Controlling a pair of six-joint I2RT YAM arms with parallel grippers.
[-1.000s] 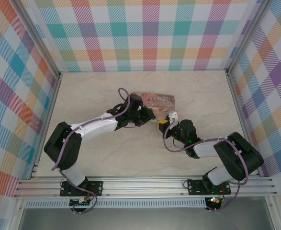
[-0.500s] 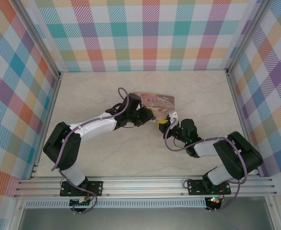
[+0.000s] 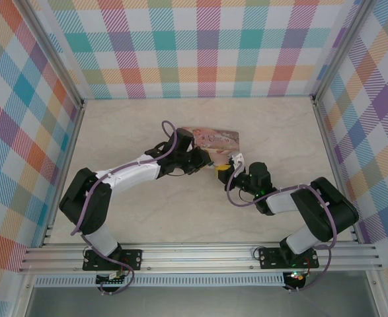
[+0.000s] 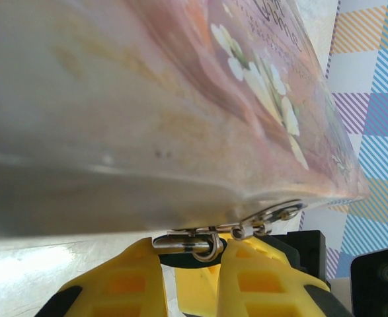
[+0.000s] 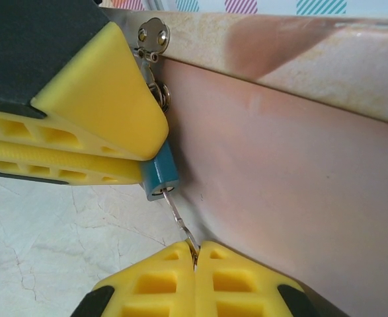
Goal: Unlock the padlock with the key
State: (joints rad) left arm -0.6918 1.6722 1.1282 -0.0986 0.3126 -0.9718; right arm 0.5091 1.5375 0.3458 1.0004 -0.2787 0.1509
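Observation:
The pink illustrated tin (image 3: 213,139) lies mid-table, and both grippers meet at about the middle of its near side. The teal padlock (image 5: 159,173) hangs from the tin's hasp (image 5: 153,33). My left gripper (image 4: 190,254) is shut on the padlock, and its silvery shackle (image 4: 184,243) shows between the yellow fingers (image 4: 117,281). The thin key (image 5: 179,216) is in the keyhole at the padlock's bottom end. Its other end is pinched in my right gripper (image 5: 195,249), which is shut on it. From above, the left gripper (image 3: 209,164) and right gripper (image 3: 225,170) nearly touch.
The tin's pink side wall (image 5: 286,165) runs close along the right of the key and both grippers. Bare marbled tabletop (image 3: 180,211) lies in front of the arms. Plaid walls (image 3: 207,46) enclose the table at the back and both sides.
The right forearm has shifted slightly up and to the left. Both grips and the tin stand as before.

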